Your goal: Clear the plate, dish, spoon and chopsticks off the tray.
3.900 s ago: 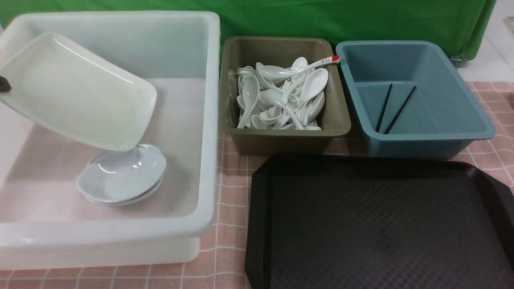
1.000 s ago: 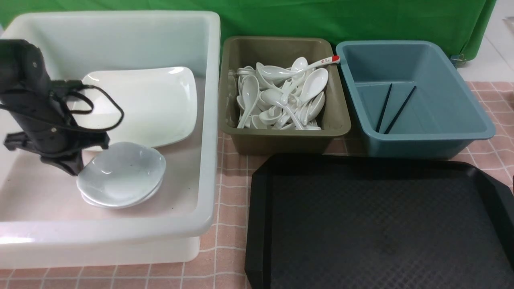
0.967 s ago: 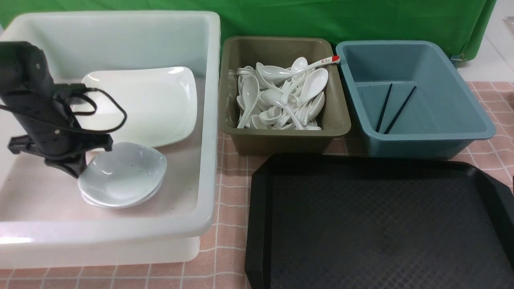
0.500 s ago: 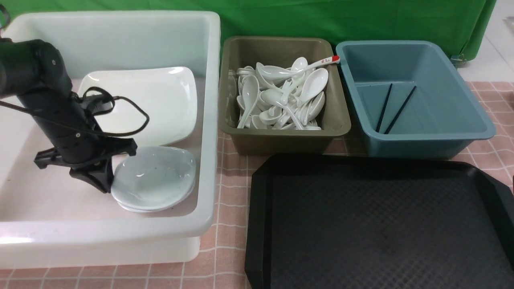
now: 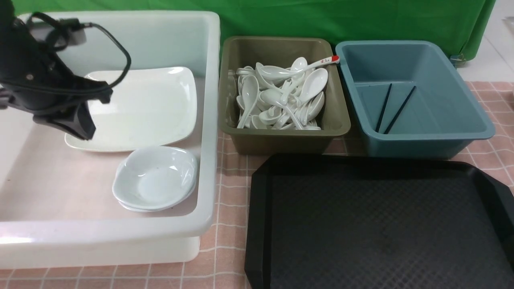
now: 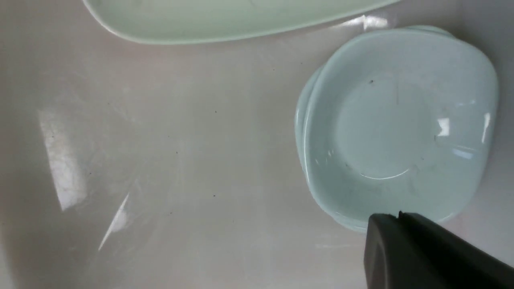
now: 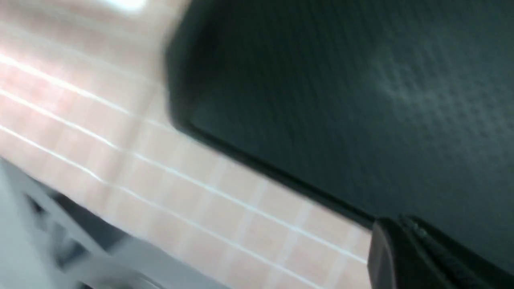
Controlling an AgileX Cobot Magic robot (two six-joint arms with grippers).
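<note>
Up over the white tub [image 5: 209,120], left gripper [image 5: 74,124] hanging empty, its fingers fully shut; right gripper only a blurred dark corner [image 7: 421,257] over the tray [image 5: 381,224], shut too. Flat on the tub floor, plate [image 5: 148,108], with stacked dishes [image 5: 156,178] just in front, apart from the gripper. Further right, spoons [image 5: 281,98] heaped in the olive bin [image 5: 333,116] and chopsticks [image 5: 391,108] in the blue bin [image 5: 461,100]; tray bare on the pink checked cloth [image 5: 229,192].
</note>
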